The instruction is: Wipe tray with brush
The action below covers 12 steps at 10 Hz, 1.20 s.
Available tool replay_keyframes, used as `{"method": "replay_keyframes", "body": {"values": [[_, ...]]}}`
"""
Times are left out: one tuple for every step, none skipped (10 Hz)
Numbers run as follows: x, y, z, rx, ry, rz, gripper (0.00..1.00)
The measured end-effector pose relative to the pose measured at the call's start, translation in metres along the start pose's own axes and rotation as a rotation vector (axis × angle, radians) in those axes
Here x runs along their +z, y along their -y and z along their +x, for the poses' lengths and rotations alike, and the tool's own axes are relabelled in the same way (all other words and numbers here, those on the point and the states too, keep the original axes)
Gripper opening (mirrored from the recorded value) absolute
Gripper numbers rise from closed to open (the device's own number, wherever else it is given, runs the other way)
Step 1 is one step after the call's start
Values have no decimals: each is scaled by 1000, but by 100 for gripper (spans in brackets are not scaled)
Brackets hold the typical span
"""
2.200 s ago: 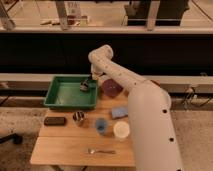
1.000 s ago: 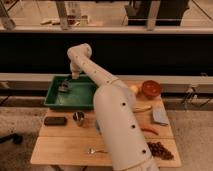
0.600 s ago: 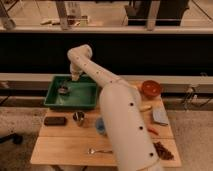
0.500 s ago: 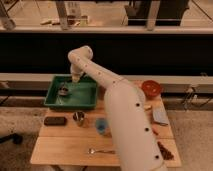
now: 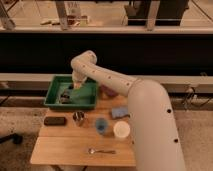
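Observation:
The green tray (image 5: 88, 101) sits at the back left of the wooden table. My arm bends down from above into it. My gripper (image 5: 75, 88) hangs low over the tray's middle and is shut on the small dark brush (image 5: 65, 95). The brush's head rests on the tray floor, just left of and below the fingers. The arm's wrist hides part of the tray's back wall.
In front of the tray lie a flat black block (image 5: 55, 120) and a small metal cup (image 5: 78, 118). A blue cup (image 5: 101, 125), a white cup (image 5: 121, 130), a blue pad (image 5: 119, 112) and a spoon (image 5: 100, 150) share the table. My arm's white body covers the table's right side.
The gripper swept the brush from the tray's right side to its left, then came back toward the middle and a little nearer the front. The arm's body now covers more of the right side.

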Motion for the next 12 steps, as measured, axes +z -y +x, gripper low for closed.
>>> {"method": "replay_keyframes", "body": {"values": [[-1, -1, -1, -1, 0, 1, 0], [-2, -2, 2, 6, -3, 2, 0], [-3, -1, 7, 14, -9, 5, 0], [-4, -1, 15, 24, -20, 10, 0], [-7, -3, 25, 41, -30, 13, 0], [-11, -4, 39, 57, -47, 22, 0], [-15, -5, 54, 79, -62, 29, 0], [-20, -6, 70, 105, -83, 41, 0], [-22, -6, 80, 121, -98, 51, 0], [-25, -6, 86, 134, -112, 63, 0], [-27, -5, 89, 141, -124, 74, 0], [-33, -3, 97, 153, -138, 91, 0]]}}
